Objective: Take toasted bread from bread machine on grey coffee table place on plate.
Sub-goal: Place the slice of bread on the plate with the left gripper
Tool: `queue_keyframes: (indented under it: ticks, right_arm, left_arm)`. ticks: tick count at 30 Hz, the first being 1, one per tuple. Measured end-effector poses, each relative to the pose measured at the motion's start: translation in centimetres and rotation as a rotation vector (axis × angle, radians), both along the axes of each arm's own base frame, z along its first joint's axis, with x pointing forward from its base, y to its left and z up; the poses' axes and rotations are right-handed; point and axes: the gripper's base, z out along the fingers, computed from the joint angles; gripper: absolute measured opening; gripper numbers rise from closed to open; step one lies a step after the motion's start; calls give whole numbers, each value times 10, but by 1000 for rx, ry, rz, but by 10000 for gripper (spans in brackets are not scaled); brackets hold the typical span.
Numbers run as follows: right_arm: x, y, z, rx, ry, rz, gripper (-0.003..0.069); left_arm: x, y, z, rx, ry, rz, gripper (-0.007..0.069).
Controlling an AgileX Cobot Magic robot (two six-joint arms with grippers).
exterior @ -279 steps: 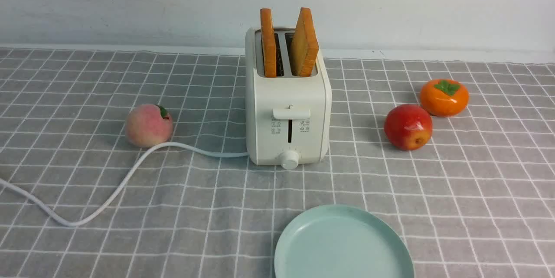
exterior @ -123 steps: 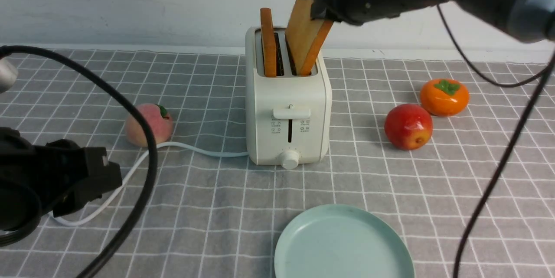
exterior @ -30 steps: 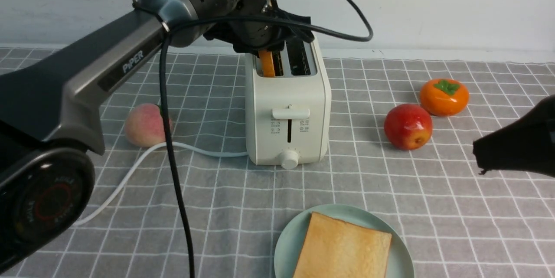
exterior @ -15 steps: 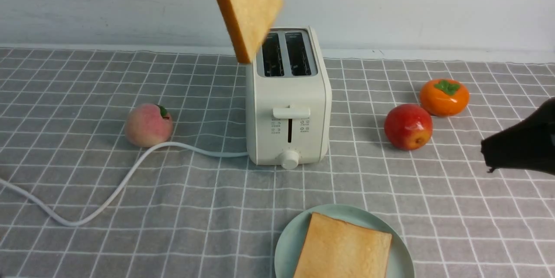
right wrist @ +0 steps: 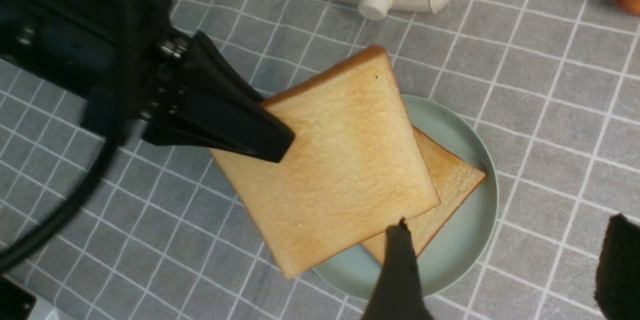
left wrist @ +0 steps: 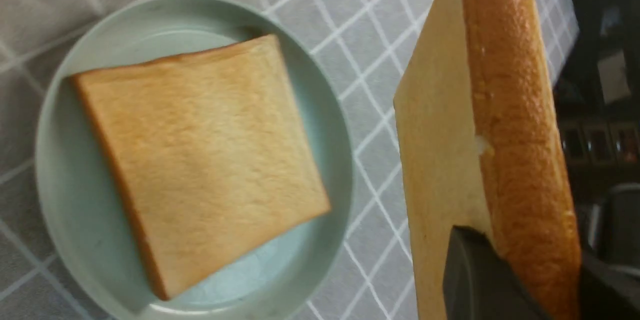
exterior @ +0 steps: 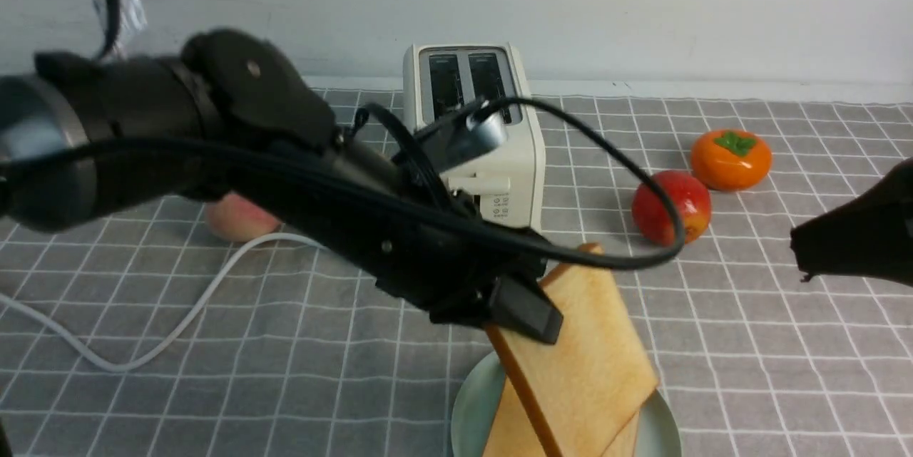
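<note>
The left arm [exterior: 143,122] reaches across the worktop [exterior: 749,343]. The left jaws are shut tight on the held toast [exterior: 592,343], pinching its two flat sides near one edge. The held toast is tilted, with one corner up and its broad flat face toward the front view. It hangs over the plate [exterior: 467,414], which sits at the near side of the worktop, in front of the bread machine [exterior: 526,165]. The flat toast [left wrist: 200,160] lies flat in the plate, and the held toast covers part of it from above. I cannot tell if the two pieces touch. The bread machine stands upright farther back, with two slots on top. A white cord [exterior: 114,368] runs off to the left. The right arm [exterior: 856,247] is at the right side, apart from the toast. The right jaws stand wide, with nothing between the two fingers [right wrist: 400,270]. A peach [exterior: 232,227] sits left of the bread machine, partly hidden behind the left arm. A red apple [exterior: 660,204] and an orange persimmon [exterior: 731,157] sit close together on the right.
</note>
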Motion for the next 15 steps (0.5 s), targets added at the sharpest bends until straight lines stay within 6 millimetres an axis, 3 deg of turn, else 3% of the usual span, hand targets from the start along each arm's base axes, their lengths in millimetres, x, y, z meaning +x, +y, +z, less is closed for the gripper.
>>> queue_keyframes:
  ticks: [3,7,9,12,14,15]
  right_arm:
    - [0,0,0,0,0,0,496]
    - [0,0,0,0,0,0,496]
    - [0,0,0,0,2,0,496]
    - [0,0,0,-1,4,1,496]
    - [0,0,0,-3,3,4,494]
    - [0,0,0,-6,2,8,491]
  left_arm:
    - [5,-2,-20,11,39,36,104]
    - [11,-4,-34,15,60,57,188]
    - [16,-4,-40,38,19,66,341]
    - [18,-2,-40,61,-15,60,466]
    - [21,3,-33,111,-84,30,603]
    - [22,6,-29,131,-111,21,622]
